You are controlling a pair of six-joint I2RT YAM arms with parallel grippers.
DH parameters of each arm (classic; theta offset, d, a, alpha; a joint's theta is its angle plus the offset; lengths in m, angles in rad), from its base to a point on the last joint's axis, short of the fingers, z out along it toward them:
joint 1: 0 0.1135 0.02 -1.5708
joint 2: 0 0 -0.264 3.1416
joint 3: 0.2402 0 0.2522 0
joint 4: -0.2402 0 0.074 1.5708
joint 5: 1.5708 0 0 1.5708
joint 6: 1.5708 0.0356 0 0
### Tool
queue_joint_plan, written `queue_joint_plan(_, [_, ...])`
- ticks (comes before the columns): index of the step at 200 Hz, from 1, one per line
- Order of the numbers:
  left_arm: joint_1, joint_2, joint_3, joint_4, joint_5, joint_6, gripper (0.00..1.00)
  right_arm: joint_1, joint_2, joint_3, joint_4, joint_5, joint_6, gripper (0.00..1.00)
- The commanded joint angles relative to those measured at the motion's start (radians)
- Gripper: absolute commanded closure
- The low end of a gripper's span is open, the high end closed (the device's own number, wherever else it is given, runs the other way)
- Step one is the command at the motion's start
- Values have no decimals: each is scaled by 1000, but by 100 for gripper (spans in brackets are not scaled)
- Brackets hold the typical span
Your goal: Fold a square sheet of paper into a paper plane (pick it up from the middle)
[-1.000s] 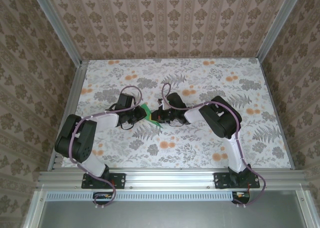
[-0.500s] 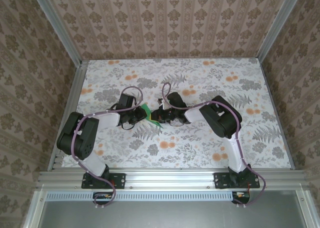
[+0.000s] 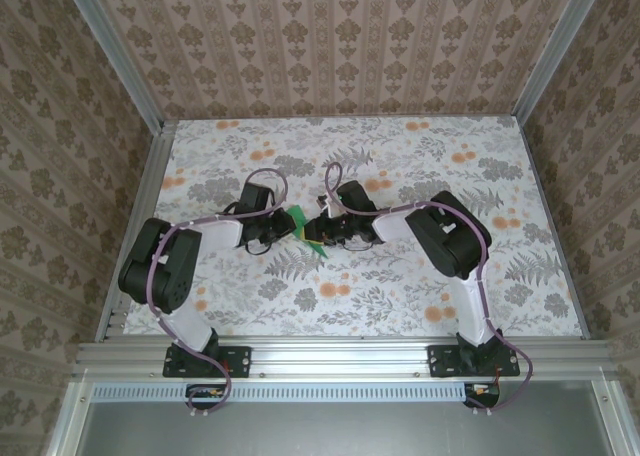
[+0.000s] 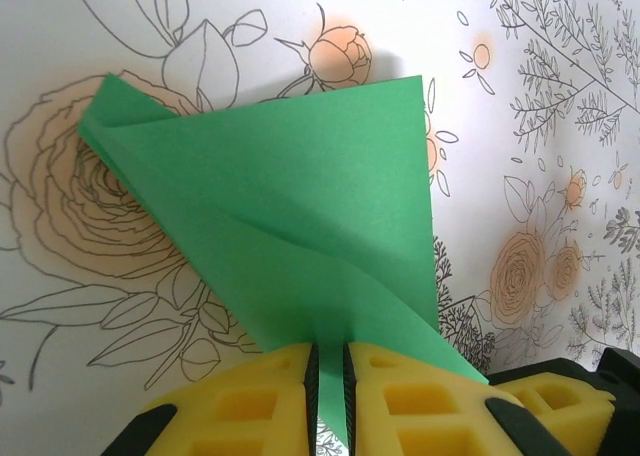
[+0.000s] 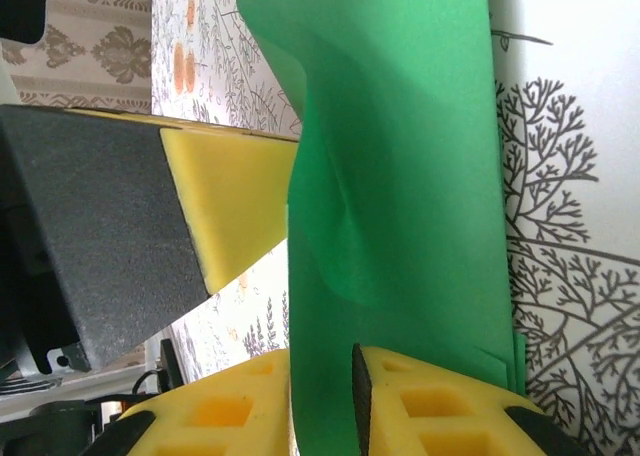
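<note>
Over the middle of the flowered table (image 3: 420, 296), from above, both arms are meeting nose to nose with the green paper (image 3: 298, 222) showing between them. The left gripper (image 3: 284, 227) is sitting a touch closer to the centre than a second ago, its elbow swung inward, while the right gripper (image 3: 318, 232) is holding its place. I judge a crease is being handed over or pressed, mid-fold. On the left wrist view, the paper (image 4: 300, 206) is lying as a broad matte triangle with a diagonal crease and one curled corner, its narrow tip running down into the left gripper (image 4: 327, 376), whose yellow foam pads (image 4: 250, 401) are part open over it. On the right wrist view, the paper (image 5: 410, 156) is standing up as a tall, thin, slightly buckled strip, entering the right gripper (image 5: 355, 401). Its jaws are sitting part open, and whether they are pinching I cannot tell.
</note>
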Motion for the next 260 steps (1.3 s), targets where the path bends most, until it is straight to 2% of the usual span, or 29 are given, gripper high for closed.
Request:
queue_joint_plan(1, [3, 17, 31, -16, 13, 0, 82, -6, -35, -8, -60, -5, -38, 78])
queue_joint_plan(53, [1, 10, 48, -4, 36, 12, 82, -12, -34, -7, -49, 18, -3, 92])
queue_joint_plan(96, [0, -7, 45, 45, 73, 34, 82, -30, -21, -21, 41, -21, 103, 95])
queue_joint_plan(118, [0, 4, 49, 41, 63, 34, 82, -33, -19, -19, 68, -46, 140, 95])
queue_joint_plan(204, [0, 28, 77, 79, 61, 26, 83, -33, -59, -22, -73, -37, 86, 95])
queue_joint_plan(260, [-2, 67, 63, 70, 44, 20, 84, -35, -91, -58, -70, -49, 87, 92])
